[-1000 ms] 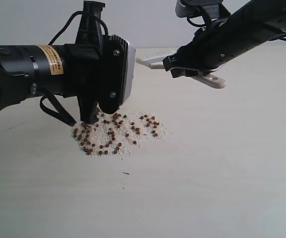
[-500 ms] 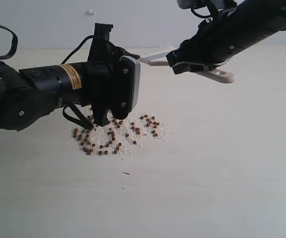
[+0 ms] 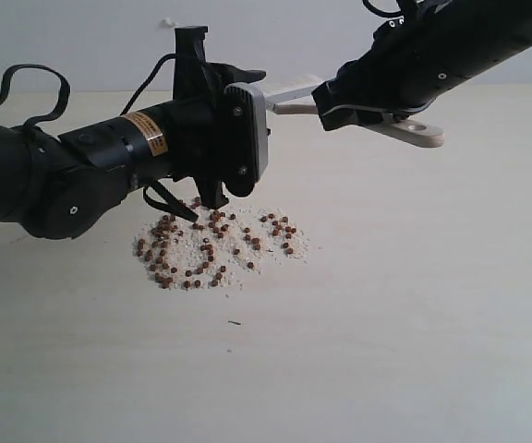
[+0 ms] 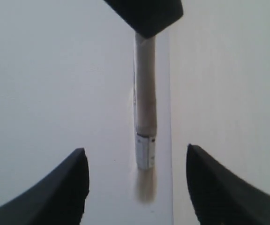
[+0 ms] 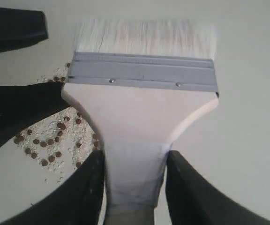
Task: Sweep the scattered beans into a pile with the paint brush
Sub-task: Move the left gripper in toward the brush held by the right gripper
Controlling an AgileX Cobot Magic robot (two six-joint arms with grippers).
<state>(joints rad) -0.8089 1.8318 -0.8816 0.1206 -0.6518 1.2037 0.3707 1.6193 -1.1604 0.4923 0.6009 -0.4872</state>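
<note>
The right gripper [image 3: 332, 106] is clenched on the paint brush [image 5: 139, 112], its two dark fingers [image 5: 86, 187] pressing the narrow neck of the wooden handle just behind the flare. That grip probably leaves the whole width of the ferrule [image 5: 142, 70] and the pale bristles [image 5: 144, 37] free to meet the surface. In the exterior view the brush sits in the upper middle of the frame, lifted clear of the table [image 3: 414, 305]. It lies roughly level, with the bristles pointing towards the left of the frame and the handle end with its hole [image 3: 418, 137] sticking out to the right. The right arm slants in from the upper right corner, well above the work. The beans [image 3: 215, 245] lie left of centre as a loose patch of reddish pellets among pale crumbs, with a few stragglers along its right edge. They look partly gathered rather than a tight pile, so sweeping seems unfinished. The left arm comes in from the left edge, angled slightly upward, and the left gripper [image 3: 212, 189] is held nearly level over the upper left part of the patch. Its tips do not touch the beans. Its jaws are released and spread wide with nothing between them. Its own camera sees the brush edge-on straight ahead, which suggests it is reaching towards the brush.
</note>
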